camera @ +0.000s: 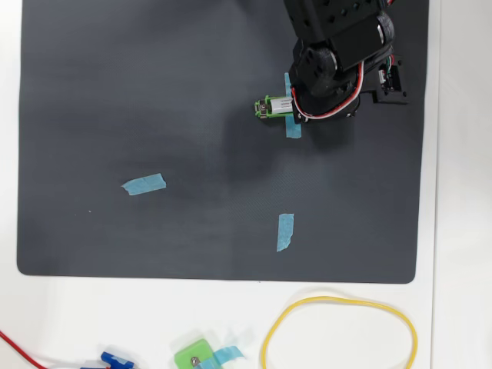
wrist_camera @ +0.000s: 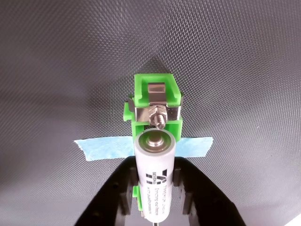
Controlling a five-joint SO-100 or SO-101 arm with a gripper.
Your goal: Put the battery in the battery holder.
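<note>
In the wrist view the battery [wrist_camera: 155, 181] is a white cylinder with black print, its metal end facing the camera. My gripper [wrist_camera: 156, 178] is shut on it, with a black finger pressed against each side. The battery lies along the bright green battery holder [wrist_camera: 153, 101], just short of the silver contact and screw at the far end. A blue tape strip [wrist_camera: 193, 147] crosses under the holder. In the overhead view the battery holder [camera: 264, 108] lies at the upper middle of the mat, with the arm [camera: 338, 54] covering its right end and the fingers.
Two loose blue tape pieces [camera: 144, 184] [camera: 285, 231] lie on the black mat [camera: 115, 92]. On the white table below the mat are a yellow loop [camera: 338, 334], a small squarish green piece [camera: 192, 355], a blue part [camera: 115, 360] and a red wire [camera: 15, 346].
</note>
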